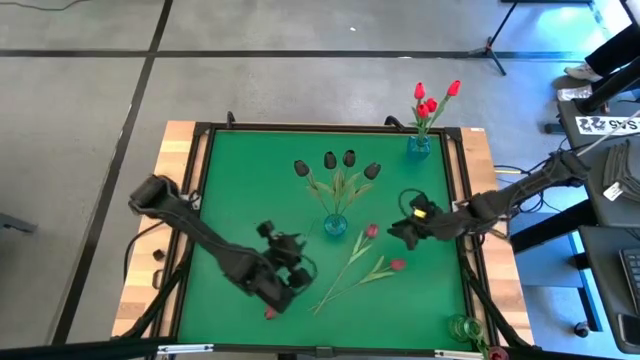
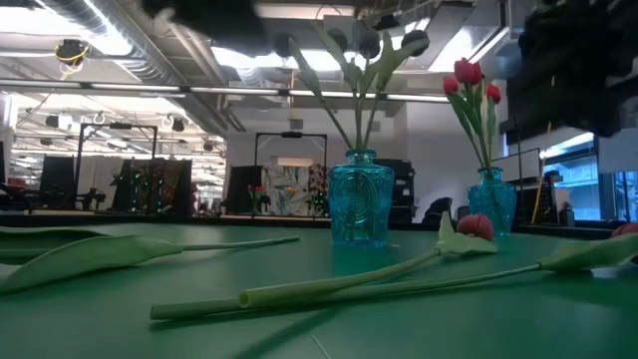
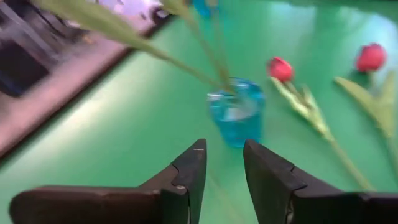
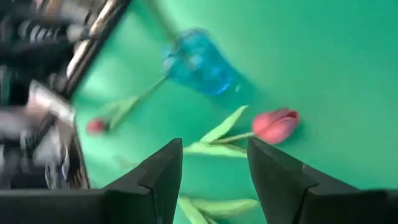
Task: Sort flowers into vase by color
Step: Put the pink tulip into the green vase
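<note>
Two pink-red tulips lie flat on the green mat; their heads (image 1: pixel 372 231) (image 1: pixel 397 265) point right and their stems run toward the near left. They also show in the left wrist view (image 3: pixel 281 68) (image 3: pixel 371 57). A blue vase (image 1: pixel 335 225) at the middle holds several near-black tulips (image 1: pixel 349 158). A second blue vase (image 1: pixel 419 143) at the far right holds red tulips (image 1: pixel 428 103). My right gripper (image 1: pixel 397 235) is open above the mat beside the farther lying tulip's head (image 4: pixel 277 124). My left gripper (image 1: pixel 298 260) is open and empty, near-left of the middle vase (image 3: pixel 236 115).
A small red tulip head (image 1: pixel 268 313) lies by the near edge beside my left arm. A clear greenish vase (image 1: pixel 463 328) stands at the near right corner. A black border (image 1: pixel 180 150) frames the mat. Bare mat lies at the far left.
</note>
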### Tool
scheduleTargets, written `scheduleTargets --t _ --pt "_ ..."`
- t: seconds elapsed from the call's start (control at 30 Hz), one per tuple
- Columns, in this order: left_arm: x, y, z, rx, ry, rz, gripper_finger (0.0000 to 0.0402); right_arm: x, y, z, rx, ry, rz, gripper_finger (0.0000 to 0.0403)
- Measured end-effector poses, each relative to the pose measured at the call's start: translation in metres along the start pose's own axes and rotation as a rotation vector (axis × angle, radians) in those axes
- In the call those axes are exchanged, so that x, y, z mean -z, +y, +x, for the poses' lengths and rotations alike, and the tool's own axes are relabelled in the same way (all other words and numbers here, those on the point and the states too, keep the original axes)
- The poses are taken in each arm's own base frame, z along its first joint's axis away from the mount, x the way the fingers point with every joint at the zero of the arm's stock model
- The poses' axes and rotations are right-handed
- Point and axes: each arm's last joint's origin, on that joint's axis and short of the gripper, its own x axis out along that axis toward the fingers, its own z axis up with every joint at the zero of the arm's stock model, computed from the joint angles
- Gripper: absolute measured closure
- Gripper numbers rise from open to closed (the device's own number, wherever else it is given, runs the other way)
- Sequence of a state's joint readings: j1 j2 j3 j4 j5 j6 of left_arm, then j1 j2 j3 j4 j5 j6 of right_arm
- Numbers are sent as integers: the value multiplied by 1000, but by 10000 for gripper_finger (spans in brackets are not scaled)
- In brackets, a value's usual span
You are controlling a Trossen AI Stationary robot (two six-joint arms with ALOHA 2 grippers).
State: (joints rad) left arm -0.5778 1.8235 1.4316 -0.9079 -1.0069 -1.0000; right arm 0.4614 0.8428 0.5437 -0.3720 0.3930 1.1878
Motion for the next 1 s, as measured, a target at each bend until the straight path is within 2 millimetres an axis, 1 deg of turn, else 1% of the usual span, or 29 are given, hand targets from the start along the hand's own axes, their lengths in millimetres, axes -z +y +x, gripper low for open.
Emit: scheduleTargets --t 0.1,0.17,0.2,0.27,0.33,0.43,0.5,0.53,0.6,0.67,0.73,0.87,0.93,1.0 --pt "22 21 -7 -44 -73 -12 309 7 1 18 78 -18 164 223" --pt "35 37 -2 -67 -106 -60 315 15 -3 31 143 6 233 223" --pt "40 44 3 -81 -125 -89 318 17 -1 37 142 16 275 223" --pt "45 53 13 -103 -156 -135 323 21 3 48 123 29 369 223" --pt "45 59 19 -106 -176 -160 327 26 7 60 103 57 464 223" --pt "47 60 27 -111 -205 -201 331 32 8 75 103 42 571 223" --pt "55 59 32 -112 -213 -217 334 37 4 84 144 24 672 223" --pt "58 57 35 -102 -227 -252 335 40 1 89 171 17 717 223" --pt "68 56 40 -90 -243 -284 335 43 -4 97 211 5 786 223" --pt "77 56 45 -77 -246 -301 336 46 -9 103 248 1 825 223" --pt "83 58 48 -78 -251 -305 336 46 -9 110 226 -23 861 223" --pt "88 63 55 -91 -250 -321 336 38 -11 122 192 -76 899 223" --pt "87 64 58 -91 -245 -349 336 35 -19 128 234 -76 894 224" --pt "88 65 60 -88 -241 -368 336 33 -21 134 241 -65 904 224"
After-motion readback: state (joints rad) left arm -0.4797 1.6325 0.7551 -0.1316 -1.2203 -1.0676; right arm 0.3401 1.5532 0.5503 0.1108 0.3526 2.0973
